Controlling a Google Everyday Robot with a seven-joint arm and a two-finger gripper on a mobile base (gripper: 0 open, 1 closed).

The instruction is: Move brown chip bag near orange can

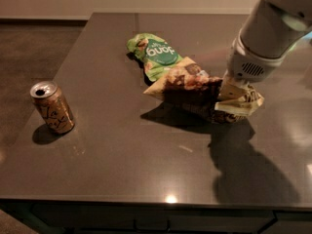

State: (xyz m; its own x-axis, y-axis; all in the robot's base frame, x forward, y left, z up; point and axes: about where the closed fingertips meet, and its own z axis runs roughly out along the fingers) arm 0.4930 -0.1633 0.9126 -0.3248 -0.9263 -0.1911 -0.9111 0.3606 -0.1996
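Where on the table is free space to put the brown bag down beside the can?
Bare table lies right of the orange can, up to the front edge. Crowded: green bag beside brown chip bag, whose right end the hand holds.

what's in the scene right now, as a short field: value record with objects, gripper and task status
held object: brown chip bag, mid-right, gripped at its right end; the shadow beneath suggests it is off the surface
gripper: gripper at the bag's right end, shut on it
target: orange can, standing near the left edge, well apart from the bag
other: green bag, lying behind the chip bag's left tip; contact cannot be told
surface: table, dark and glossy
task status: bag not yet near the can
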